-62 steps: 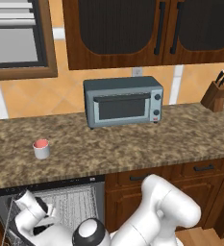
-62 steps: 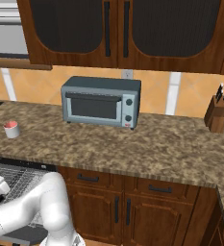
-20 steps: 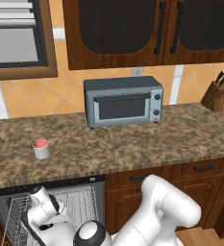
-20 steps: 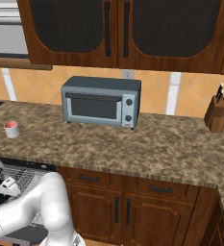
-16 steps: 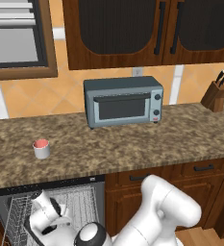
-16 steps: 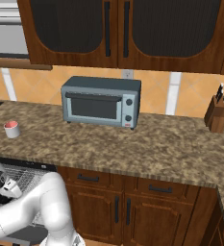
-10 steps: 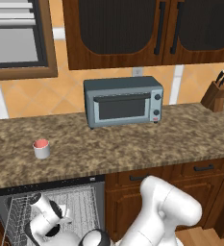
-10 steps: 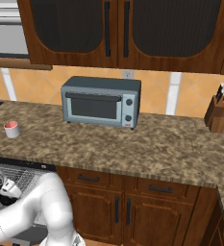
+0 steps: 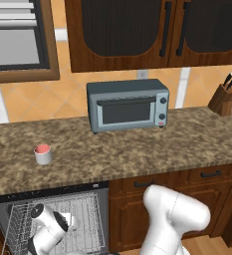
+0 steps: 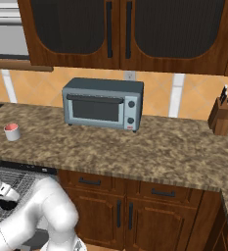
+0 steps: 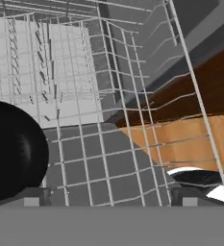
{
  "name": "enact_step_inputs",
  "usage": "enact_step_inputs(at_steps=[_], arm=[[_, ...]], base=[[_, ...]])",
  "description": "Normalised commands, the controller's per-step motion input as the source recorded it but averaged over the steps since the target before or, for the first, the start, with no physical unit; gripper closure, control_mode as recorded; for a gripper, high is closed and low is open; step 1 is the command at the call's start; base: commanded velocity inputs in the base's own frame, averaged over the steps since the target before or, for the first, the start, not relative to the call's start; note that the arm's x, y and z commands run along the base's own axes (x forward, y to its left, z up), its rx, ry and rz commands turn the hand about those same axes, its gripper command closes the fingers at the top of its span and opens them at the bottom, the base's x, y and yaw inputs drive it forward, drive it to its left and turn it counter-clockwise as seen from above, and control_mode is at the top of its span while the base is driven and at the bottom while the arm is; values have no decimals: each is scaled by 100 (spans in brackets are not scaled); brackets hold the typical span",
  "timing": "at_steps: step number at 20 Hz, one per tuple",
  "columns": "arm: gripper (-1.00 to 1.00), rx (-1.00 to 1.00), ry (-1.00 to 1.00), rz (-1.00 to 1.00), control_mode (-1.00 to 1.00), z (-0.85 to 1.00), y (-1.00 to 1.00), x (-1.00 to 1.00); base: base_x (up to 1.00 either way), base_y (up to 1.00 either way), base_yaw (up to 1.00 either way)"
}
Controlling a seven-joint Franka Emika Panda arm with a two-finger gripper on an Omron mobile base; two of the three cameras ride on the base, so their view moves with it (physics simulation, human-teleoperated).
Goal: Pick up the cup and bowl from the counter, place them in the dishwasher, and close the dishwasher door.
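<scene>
End effector (image 11: 106, 199) spread, empty, bowl (image 11: 10, 151) beside it in dishwasher (image 9: 87, 219) rack; retreat straight up, fetch cup (image 9: 43, 154) near tabletop (image 9: 137, 154) left end.

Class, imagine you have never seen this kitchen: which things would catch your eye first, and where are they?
The white robot arm bends down into the open grey dishwasher with its white wire rack under the brown speckled counter. A round black bowl fills the hand view's left side, inside the rack. A small grey cup with a pink inside stands alone on the counter, left of the grey toaster oven.
</scene>
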Motion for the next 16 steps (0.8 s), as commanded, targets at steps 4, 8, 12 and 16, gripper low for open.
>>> enact_step_inputs(at_steps=[4, 8, 12, 16], arm=[[-100, 14, -11, 8, -100, 100, -3, -58], [-100, 13, -7, 6, -100, 100, -2, -16], [-100, 19, -6, 6, -100, 100, -26, -6], [-100, 25, -2, 1, -100, 99, -46, -1]], base=[[0, 0, 0], [0, 0, 0], [0, 0, 0], [0, 0, 0]])
